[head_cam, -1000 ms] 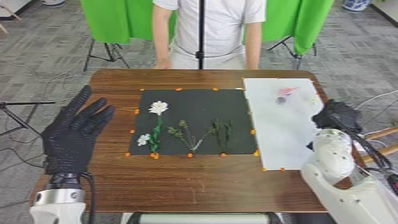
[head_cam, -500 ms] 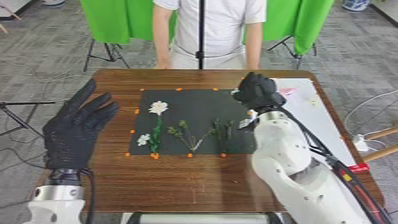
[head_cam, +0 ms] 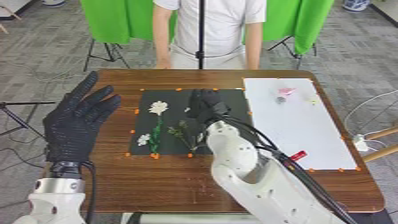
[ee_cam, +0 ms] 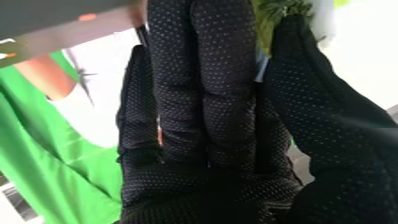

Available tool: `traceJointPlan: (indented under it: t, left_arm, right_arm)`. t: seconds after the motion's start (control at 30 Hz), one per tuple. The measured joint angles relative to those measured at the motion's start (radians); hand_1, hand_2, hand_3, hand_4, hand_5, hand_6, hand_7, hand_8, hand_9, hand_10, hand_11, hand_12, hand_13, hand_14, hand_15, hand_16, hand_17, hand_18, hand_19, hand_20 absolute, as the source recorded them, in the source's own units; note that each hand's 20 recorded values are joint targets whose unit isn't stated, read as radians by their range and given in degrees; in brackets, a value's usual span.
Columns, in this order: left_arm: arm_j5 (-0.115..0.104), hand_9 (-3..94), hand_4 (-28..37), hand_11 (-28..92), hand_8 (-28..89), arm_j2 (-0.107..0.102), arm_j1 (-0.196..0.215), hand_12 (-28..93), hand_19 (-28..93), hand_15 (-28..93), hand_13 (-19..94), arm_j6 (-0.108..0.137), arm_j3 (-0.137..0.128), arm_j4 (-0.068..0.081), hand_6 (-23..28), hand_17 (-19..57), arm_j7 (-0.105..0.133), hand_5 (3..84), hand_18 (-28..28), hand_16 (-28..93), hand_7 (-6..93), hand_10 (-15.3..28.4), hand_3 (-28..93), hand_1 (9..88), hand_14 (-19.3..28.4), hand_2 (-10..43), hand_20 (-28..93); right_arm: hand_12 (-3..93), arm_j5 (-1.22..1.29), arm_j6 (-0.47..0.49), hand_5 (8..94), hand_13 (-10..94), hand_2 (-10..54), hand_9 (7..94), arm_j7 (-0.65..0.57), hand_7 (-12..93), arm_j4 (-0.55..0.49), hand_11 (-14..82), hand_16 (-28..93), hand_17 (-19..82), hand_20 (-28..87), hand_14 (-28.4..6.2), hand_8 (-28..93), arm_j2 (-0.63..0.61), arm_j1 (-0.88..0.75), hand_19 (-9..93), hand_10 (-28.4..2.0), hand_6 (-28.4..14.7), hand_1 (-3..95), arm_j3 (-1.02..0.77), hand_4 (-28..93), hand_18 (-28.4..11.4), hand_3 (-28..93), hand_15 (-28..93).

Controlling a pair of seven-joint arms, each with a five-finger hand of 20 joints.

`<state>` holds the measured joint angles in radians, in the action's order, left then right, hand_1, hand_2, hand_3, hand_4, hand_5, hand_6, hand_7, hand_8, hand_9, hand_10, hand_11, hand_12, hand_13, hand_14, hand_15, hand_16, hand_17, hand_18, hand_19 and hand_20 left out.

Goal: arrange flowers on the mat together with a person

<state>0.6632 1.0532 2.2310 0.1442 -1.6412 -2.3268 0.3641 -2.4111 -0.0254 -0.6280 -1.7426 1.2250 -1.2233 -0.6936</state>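
Brown wooden table (head_cam: 151, 185) on grey carpet (head_cam: 53, 65), head view: a black rectangular mat (head_cam: 178, 95) lies beside a white sheet (head_cam: 311, 130). On the mat, at its left, are a white flower with a long green stem (head_cam: 158, 107) and a smaller white flower (head_cam: 143, 140); a branching green sprig (head_cam: 178, 132) lies to their right. A small pink flower (head_cam: 286, 91) rests on the sheet. The left hand (head_cam: 71, 135), fingers spread and straight, is well apart from the mat; the right hand (head_cam: 208, 106) is above the mat, near the sprig.

Right wrist view: thumb and fingers are clamped on a yellow-green leafy stem with a white part (ee_cam: 282, 7) (its full form is hidden by the glove). Placement on the mat appears to be the step in hand. It is best done by lowering the stem flat beside the sprig, then parting thumb and fingers evenly and lifting straight up, lest the glove drag its neighbour.
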Motion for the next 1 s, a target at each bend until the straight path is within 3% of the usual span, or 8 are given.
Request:
traceJointPlan:
  t: [0.47,0.7,1.0]
  left_arm:
    - [-0.004,35.6,-26.7,24,-9,-0.010,-0.026,10,69,52,28,-0.007,0.014,0.015,9.0,-5.4,0.005,36.3,25.7,-11,10.9,21.2,78,21.7,28.3,8.9,2]
    - [-0.008,35.6,-26.5,24,-9,-0.016,-0.027,10,72,53,28,-0.006,0.015,0.015,9.1,-4.3,0.015,36.3,26.9,-11,10.8,21.3,78,21.6,28.3,8.9,2]
    - [-0.015,35.7,-26.6,24,-9,-0.016,-0.025,10,69,53,27,-0.005,0.018,0.017,9.1,-5.5,0.020,36.4,25.8,-11,11.0,21.3,78,21.6,28.3,8.9,0]
  right_arm:
    - [30.0,-0.015,0.012,79.5,71,-9.5,89.0,-0.005,13,0.079,10.5,23,17,5,-6.9,-3,0.012,0.090,66,-7.1,3.9,53.1,0.119,-28,-15.3,68,34]
    - [26.0,-0.031,0.116,76.0,69,-9.5,84.8,-0.002,14,0.085,14.6,16,14,7,-8.3,-5,0.018,0.091,61,-7.8,4.0,49.3,0.115,-28,-15.2,71,37]
    - [21.5,-0.094,0.115,73.5,67,-9.5,80.4,0.017,14,0.109,20.2,14,12,9,-8.7,-7,0.018,0.092,58,-8.7,4.4,45.5,0.134,-28,-15.1,75,39]
